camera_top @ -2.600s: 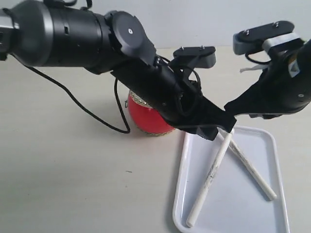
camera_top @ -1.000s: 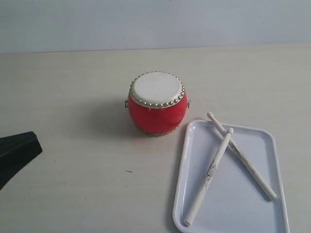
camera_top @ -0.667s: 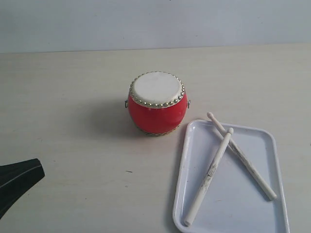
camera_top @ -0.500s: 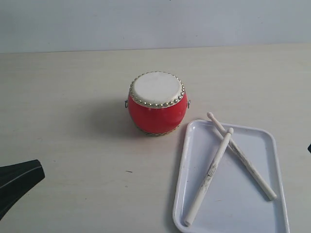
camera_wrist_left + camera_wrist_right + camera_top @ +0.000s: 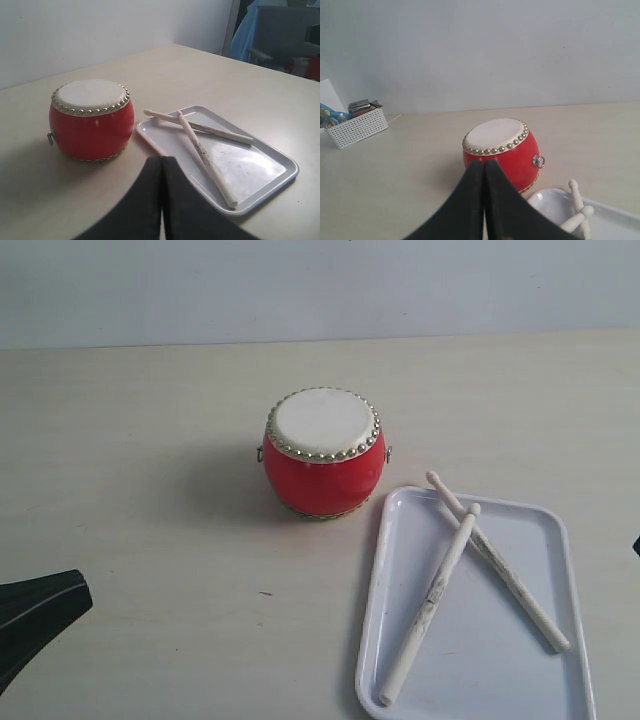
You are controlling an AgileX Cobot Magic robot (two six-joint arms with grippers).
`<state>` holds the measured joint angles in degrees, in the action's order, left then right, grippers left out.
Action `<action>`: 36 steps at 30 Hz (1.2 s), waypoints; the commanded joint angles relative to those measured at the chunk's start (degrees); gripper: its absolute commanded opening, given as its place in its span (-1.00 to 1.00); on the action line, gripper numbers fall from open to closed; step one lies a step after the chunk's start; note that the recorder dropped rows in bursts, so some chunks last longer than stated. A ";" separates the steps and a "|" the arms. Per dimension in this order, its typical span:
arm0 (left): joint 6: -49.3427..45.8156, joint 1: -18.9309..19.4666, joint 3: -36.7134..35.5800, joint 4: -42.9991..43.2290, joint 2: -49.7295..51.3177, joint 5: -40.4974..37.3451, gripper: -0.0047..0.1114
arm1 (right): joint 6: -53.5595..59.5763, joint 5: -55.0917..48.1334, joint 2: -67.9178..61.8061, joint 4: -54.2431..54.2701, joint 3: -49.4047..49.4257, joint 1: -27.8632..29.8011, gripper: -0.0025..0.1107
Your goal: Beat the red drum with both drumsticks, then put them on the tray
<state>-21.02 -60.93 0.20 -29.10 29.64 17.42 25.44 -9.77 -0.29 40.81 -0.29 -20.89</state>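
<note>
Red drum (image 5: 323, 475) sits on the bench (image 5: 150, 490) beside the tray (image 5: 480, 640) holding the crossed drumsticks (image 5: 430, 602); left end effector (image 5: 161, 162) and right end effector (image 5: 483, 165) are closed, empty.

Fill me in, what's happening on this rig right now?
Nothing is being handled. The two cream-white wooden drumsticks lie crossed on the flat white plastic tray, beside the glossy red barrel drum. The left gripper and right gripper are both shut, empty and clear of everything.
</note>
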 commanded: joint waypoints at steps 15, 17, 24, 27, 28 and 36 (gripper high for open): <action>0.89 10.13 -0.20 0.26 -1.34 -4.63 -0.92 | -0.05 -0.43 0.29 -0.46 0.29 0.00 -0.96; 3.45 15.25 -0.20 0.26 -2.98 -7.03 -0.92 | -0.05 -0.43 0.29 -0.46 0.29 0.00 -0.96; 3.04 32.94 -0.20 3.73 -11.22 -16.99 -0.92 | -0.05 -0.43 0.29 -0.46 0.29 0.00 -0.96; 3.16 35.20 -0.20 3.73 -12.32 -16.97 -0.92 | -0.05 -0.43 0.29 -0.46 0.29 0.00 -0.96; 3.16 35.23 -0.20 3.73 -12.57 -17.42 -0.92 | -0.05 -0.43 0.29 -0.46 0.29 0.00 -0.96; 3.16 35.31 -0.20 3.73 -22.84 -23.51 -0.92 | -0.05 -0.43 0.29 -0.46 0.29 0.00 -0.96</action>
<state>-18.17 -25.80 0.20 -25.52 11.64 -3.92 25.32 -9.87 -0.29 40.81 -0.29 -20.89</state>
